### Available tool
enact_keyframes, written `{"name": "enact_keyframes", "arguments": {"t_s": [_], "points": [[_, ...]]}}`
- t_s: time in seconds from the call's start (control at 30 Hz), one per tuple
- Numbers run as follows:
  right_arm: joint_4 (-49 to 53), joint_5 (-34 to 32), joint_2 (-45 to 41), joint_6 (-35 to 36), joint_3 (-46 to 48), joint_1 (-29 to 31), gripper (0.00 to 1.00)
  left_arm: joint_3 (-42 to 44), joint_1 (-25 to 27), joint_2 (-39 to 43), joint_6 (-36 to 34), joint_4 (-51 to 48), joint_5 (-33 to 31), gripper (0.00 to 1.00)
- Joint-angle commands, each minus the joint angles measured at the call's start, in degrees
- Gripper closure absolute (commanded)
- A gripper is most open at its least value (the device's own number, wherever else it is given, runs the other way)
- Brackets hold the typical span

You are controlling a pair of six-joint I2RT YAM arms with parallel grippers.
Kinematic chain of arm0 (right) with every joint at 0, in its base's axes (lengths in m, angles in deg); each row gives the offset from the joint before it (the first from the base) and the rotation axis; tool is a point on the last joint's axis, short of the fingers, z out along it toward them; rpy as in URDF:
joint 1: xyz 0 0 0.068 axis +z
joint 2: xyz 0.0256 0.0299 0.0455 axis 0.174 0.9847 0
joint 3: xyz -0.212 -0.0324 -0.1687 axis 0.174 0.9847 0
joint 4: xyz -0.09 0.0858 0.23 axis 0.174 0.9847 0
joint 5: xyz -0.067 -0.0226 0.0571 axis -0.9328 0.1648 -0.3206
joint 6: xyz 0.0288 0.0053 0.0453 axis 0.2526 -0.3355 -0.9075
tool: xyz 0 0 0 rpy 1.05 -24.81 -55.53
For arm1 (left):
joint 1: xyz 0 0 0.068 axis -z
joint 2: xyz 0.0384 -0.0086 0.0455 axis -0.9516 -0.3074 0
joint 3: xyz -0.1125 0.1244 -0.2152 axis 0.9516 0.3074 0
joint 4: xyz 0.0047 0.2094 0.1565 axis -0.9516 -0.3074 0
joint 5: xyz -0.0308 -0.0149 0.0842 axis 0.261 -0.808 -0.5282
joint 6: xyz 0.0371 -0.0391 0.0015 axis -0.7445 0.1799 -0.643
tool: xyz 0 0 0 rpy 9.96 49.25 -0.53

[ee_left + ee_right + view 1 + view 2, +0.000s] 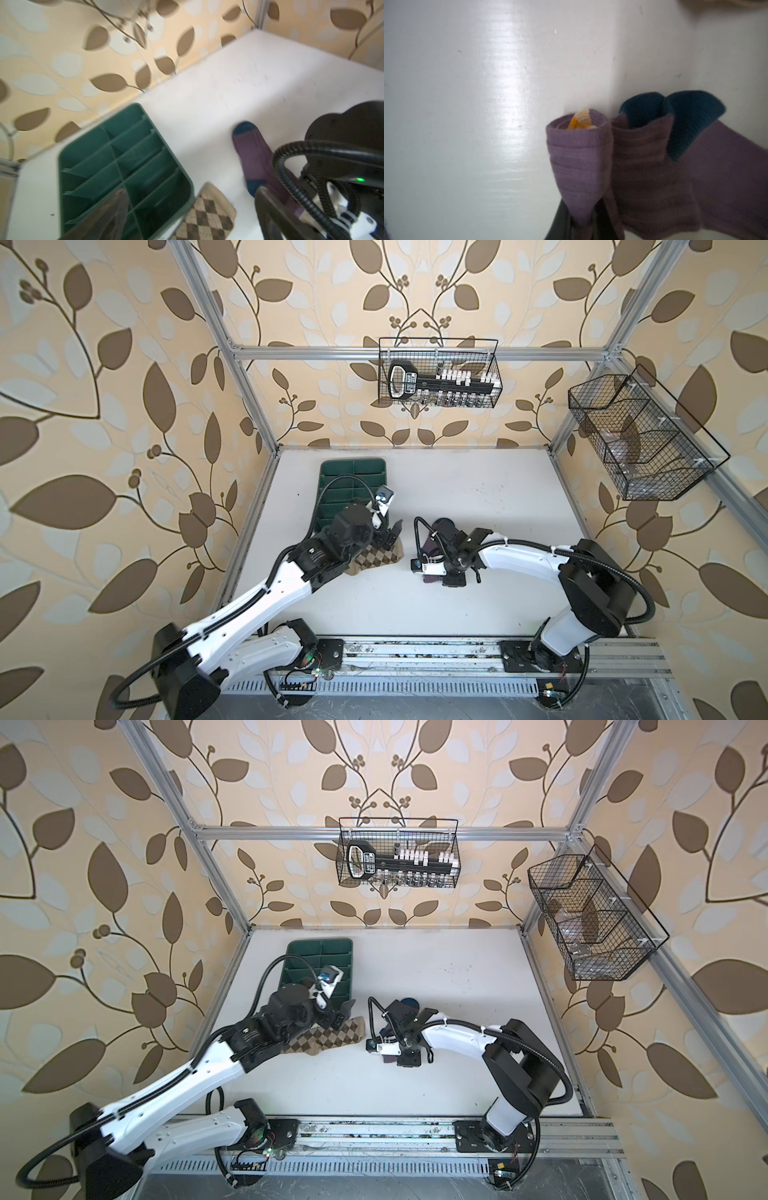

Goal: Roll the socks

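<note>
The white worktop (478, 506) carries both socks about mid-depth. Right of centre, the right gripper (583, 225) is clamped on the purple sock (643, 166) at its rolled cuff end. The knit looks soft and light and likely to spring loose, so take hold across the roll. Nearer the left edge, the left gripper (392, 536) hangs spread above the flat tan argyle sock (380, 559). The green tray (353, 472) sits by the far left corner.

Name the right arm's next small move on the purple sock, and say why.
Probably roll the bundle on toward the toe: the right gripper is shut on the rolled cuff end of the purple sock, while its heel and foot are not yet rolled.
</note>
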Motion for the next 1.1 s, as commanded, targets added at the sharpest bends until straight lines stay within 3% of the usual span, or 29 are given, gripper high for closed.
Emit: {"name": "enact_keyframes", "arguments": {"t_s": [0.0,0.13,0.2,0.3,0.37,0.43,0.6,0.77,0.9,1.07], "points": [[9.0,12.5,6.4,-1.6,-2.1,-1.9,0.94,-1.6,-0.3,4.4,-0.4,1.0,1.7,0.01],[11.2,13.9,12.1,-1.3,-6.1,-3.4,0.93,-4.8,1.2,3.7,-11.2,-8.7,27.3,0.03],[11.2,13.9,14.4,-0.8,-7.2,-4.1,0.93,-5.3,7.5,0.3,-16.7,-13.3,23.2,0.05],[11.4,14.7,17.4,-0.4,-9.2,-6.1,0.92,-2.2,19.7,-6.8,-26.7,-16.1,7.2,0.06],[11.7,15.3,18.5,-0.3,-10.2,-7.3,0.92,2.9,24.6,-11.0,-31.4,-11.6,-0.2,0.06],[11.8,15.8,18.9,-0.1,-10.5,-8.2,0.92,7.0,27.0,-13.7,-33.6,-5.5,-2.7,0.05],[11.7,16.4,18.5,0.2,-10.6,-8.9,0.92,11.4,27.5,-22.0,-33.7,8.4,-5.8,0.06],[11.5,16.9,17.7,0.8,-9.8,-9.0,0.92,9.3,27.4,-30.1,-32.0,15.7,-11.9,0.11],[11.0,17.6,17.6,1.0,-8.7,-9.2,0.92,9.4,27.4,-36.2,-31.2,20.2,-12.6,0.14],[11.1,18.4,17.0,1.3,-8.0,-9.3,0.92,7.5,27.4,-42.0,-28.2,20.2,-12.2,0.29]]}}
